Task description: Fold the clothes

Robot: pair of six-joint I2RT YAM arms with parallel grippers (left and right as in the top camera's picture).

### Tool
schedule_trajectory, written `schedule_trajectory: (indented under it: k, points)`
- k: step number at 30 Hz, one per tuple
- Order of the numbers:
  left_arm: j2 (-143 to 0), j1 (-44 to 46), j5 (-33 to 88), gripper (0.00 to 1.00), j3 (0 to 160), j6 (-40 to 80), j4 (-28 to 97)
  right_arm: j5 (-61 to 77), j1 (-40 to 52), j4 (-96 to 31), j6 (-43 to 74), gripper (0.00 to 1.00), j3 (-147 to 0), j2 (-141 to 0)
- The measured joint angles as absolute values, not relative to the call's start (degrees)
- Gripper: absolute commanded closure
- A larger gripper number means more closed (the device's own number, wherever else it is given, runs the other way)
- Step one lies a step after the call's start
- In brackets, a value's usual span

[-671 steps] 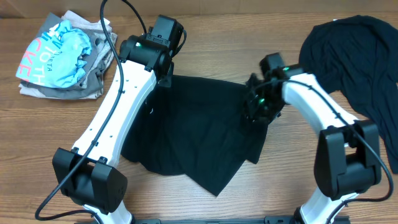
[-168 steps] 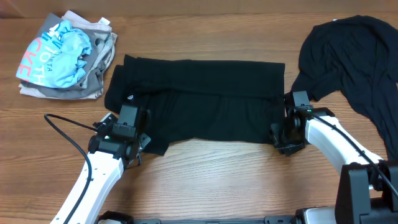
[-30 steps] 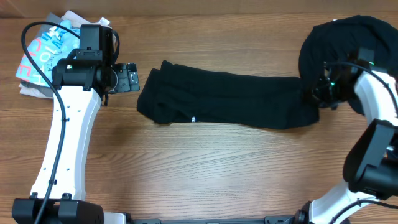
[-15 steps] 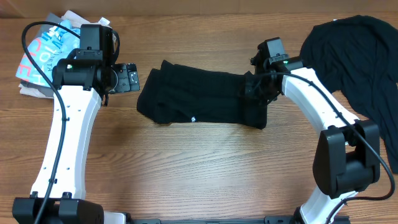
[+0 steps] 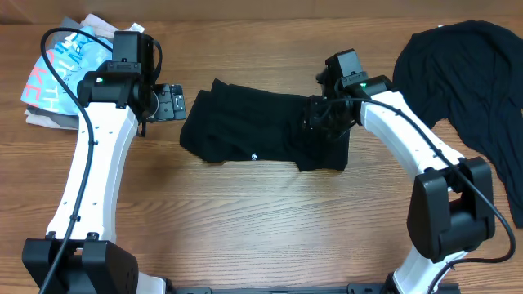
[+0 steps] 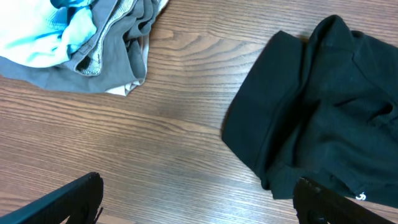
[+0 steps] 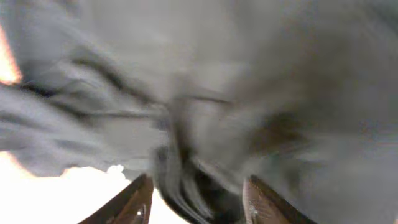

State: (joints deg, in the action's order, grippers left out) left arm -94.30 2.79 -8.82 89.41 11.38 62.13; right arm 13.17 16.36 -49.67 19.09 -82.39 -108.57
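Overhead: the folded black T-shirt (image 5: 253, 129) lies mid-table (image 5: 245, 220), and it is shorter than a second ago. Its right end, which then reached the loose black T-shirt (image 5: 466, 73) at the far right, is now doubled back over the strip. The right arm reaches in from the lower right and bends at the elbow. The right gripper (image 5: 321, 122) is just above that turned-over end, slightly further left than half a second ago. From here it is not clear how far apart its jaws are. The left arm has barely moved. It stretches up the left side, and the left gripper (image 5: 169, 103) hangs with its jaws wide apart and empty. It sits between the pile of light blue and grey clothes (image 5: 49, 73) and the shirt's left edge.

Left wrist: the left gripper (image 6: 198, 186) has both fingers spread over bare wood and touches nothing. The pile (image 6: 74, 37) is at upper left and the folded shirt (image 6: 323, 112) at right, with its small white logo (image 6: 359, 196) at the lower edge.

Right wrist: the picture is heavily blurred. The right gripper (image 7: 196, 193) shows two fingertips set apart against dark cloth. Whether they pinch the cloth cannot be told.
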Motion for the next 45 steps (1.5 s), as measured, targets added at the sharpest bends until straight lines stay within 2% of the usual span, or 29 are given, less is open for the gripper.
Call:
schedule_trajectory:
  k: [2, 7, 12, 15, 21, 28, 32, 35, 36, 41, 45]
  points:
    - [-94.3, 2.8, -8.8, 0.0, 89.4, 11.4, 62.1, 8.1, 15.1, -51.6, 20.0, 0.38, -82.4, -108.6]
    - [-94.3, 2.8, -8.8, 0.0, 89.4, 11.4, 61.7, 2.2, 14.3, -46.1, 22.5, 0.38, -81.2, -108.5]
    - [-94.3, 2.8, -8.8, 0.0, 89.4, 11.4, 61.6, 0.7, 14.3, -42.9, 23.6, 0.43, -80.5, -108.5]
    - [-94.3, 2.8, -8.8, 0.0, 89.4, 11.4, 61.5, -0.3, 14.3, -42.3, 23.7, 0.5, -80.5, -109.9]
    - [-94.3, 2.8, -8.8, 0.0, 89.4, 11.4, 60.9, -2.5, 14.3, -40.8, 23.9, 0.5, -80.2, -112.1]
    - [-94.3, 2.8, -8.8, 0.0, 89.4, 11.4, 60.8, -4.7, 13.8, -39.6, 23.9, 0.54, -80.2, -112.9]
    - [-94.3, 2.8, -8.8, 0.0, 89.4, 11.4, 60.8, -4.7, 13.9, -39.6, 24.0, 0.75, -80.2, -115.1]
    - [-94.3, 2.8, -8.8, 0.0, 89.4, 11.4, 60.8, -4.3, 13.8, -39.2, 24.2, 0.86, -80.2, -115.2]
    - [-94.3, 2.8, -8.8, 0.0, 89.4, 11.4, 60.8, -3.9, 13.8, -39.0, 23.9, 0.95, -80.2, -115.2]
    - [-94.3, 2.8, -8.8, 0.0, 89.4, 11.4, 60.7, -0.9, 13.9, -39.6, 24.0, 0.96, -80.9, -115.2]
    - [-94.3, 2.8, -8.8, 0.0, 89.4, 11.4, 60.6, 3.1, 14.5, -40.3, 24.0, 0.96, -86.9, -115.3]
